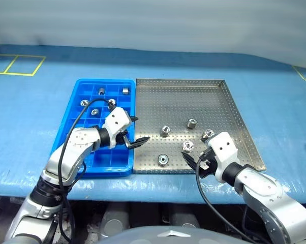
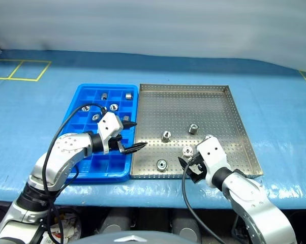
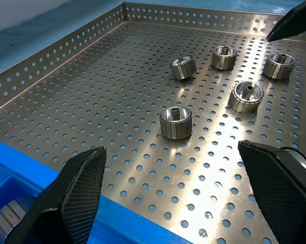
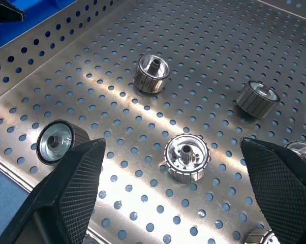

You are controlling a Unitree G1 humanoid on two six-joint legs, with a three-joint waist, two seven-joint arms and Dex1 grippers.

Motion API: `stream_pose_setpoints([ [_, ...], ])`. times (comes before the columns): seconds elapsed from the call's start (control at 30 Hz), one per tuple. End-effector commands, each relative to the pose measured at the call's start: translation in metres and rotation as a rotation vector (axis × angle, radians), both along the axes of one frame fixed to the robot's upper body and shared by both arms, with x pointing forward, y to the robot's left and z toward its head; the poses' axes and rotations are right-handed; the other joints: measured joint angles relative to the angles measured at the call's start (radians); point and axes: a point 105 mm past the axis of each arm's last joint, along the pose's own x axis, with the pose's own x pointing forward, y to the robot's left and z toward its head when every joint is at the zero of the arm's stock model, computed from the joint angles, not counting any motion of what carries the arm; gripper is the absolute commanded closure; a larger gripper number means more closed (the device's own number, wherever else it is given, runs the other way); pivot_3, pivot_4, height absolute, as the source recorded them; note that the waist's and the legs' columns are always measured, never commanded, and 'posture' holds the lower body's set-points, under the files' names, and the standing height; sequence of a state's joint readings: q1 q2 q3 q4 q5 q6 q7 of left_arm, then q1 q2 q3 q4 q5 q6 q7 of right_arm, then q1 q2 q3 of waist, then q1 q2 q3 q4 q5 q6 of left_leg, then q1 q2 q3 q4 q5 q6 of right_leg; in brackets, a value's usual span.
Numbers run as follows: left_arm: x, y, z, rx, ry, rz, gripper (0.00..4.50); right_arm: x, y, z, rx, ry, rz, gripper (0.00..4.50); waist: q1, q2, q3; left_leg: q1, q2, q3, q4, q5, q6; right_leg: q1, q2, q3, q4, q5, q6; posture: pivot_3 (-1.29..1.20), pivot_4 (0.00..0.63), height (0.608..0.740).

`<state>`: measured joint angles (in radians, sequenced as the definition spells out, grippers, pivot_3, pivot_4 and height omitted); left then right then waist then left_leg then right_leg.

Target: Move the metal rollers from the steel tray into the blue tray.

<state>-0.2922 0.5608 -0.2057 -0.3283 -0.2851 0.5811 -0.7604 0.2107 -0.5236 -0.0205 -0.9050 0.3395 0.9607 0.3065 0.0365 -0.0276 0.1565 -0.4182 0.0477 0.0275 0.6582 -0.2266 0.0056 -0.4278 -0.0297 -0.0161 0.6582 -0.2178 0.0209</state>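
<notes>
Head stereo pair looks down over steel tray; wrist views sit close above its perforated floor

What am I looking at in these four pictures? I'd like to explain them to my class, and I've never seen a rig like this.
A two-armed robot works at a blue-covered table. Two pictures come from its head, looking down; two come from cameras on its wrists, looking along the black fingers. On the table a blue tray of small compartments sits beside a perforated steel tray. Small metal rollers lie in the steel one; a few already sit in blue compartments. The left gripper and right gripper are both open and hold nothing.
</notes>
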Motion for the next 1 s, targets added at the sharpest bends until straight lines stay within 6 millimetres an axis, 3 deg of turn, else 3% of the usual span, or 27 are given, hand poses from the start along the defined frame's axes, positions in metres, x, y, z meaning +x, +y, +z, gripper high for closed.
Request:
stream_pose_setpoints([
  [0.03,-0.0002,-0.0014,0.0092,-0.006,-0.04,-0.015,0.0,-0.0004,0.002,0.0056,0.0,-0.034,0.012,0.03,0.0,0.0,0.0,0.0,0.0,0.0,0.0,0.0,0.0,0.0,0.0,0.0,0.0,0.0,0.0,0.08,0.15,0.74],
  [1.0,0.004,-0.003,0.0148,-0.024,-0.059,-0.011,0.0,0.0005,0.0067,0.0084,0.001,-0.055,0.025,0.03,-0.001,0.0,0.0,0.0,0.0,0.0,0.0,0.0,0.0,0.0,0.0,0.0,0.0,0.0,0.0,0.08,0.15,0.74],
])
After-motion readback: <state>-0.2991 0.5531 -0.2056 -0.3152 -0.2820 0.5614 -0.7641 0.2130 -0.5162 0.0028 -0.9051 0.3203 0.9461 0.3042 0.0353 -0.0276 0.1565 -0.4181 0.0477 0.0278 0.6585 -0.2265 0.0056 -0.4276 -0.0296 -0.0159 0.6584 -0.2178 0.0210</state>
